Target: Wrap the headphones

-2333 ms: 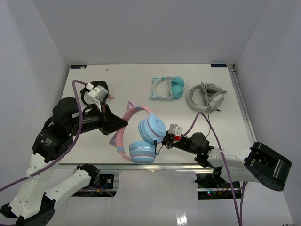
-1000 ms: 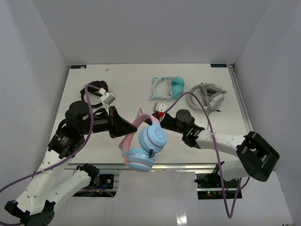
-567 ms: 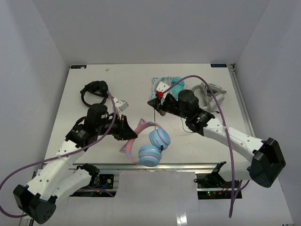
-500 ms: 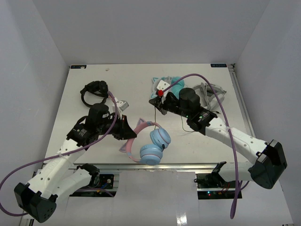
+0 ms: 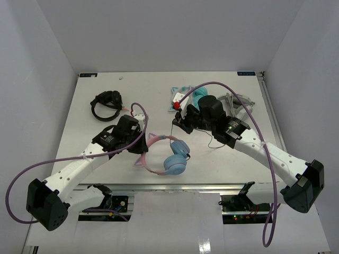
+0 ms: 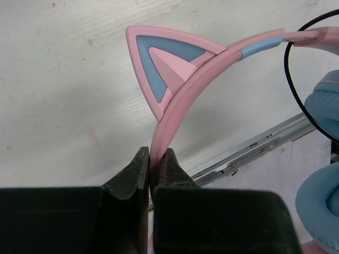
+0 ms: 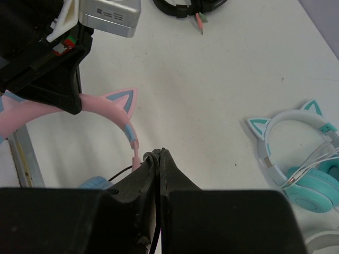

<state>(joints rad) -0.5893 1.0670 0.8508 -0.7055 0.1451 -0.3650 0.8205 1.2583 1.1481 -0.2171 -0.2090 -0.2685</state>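
The headphones (image 5: 159,157) have a pink cat-ear headband and two light blue ear cups (image 5: 176,157). They are at the near middle of the table. My left gripper (image 5: 142,152) is shut on the pink headband (image 6: 175,108), just below one cat ear (image 6: 161,66). My right gripper (image 5: 176,120) is beyond the headphones and shut on their thin black cable (image 7: 121,172). The cable runs from the jaws down to an ear cup (image 7: 95,183). In the left wrist view the cable (image 6: 292,79) loops beside an ear cup (image 6: 324,108).
Teal cat-ear headphones (image 7: 296,159) lie at the far middle, partly under my right arm. Grey-white headphones (image 5: 239,107) lie to their right. Black headphones (image 5: 106,101) lie far left. The table's metal front edge (image 6: 254,145) is close to the pink headphones.
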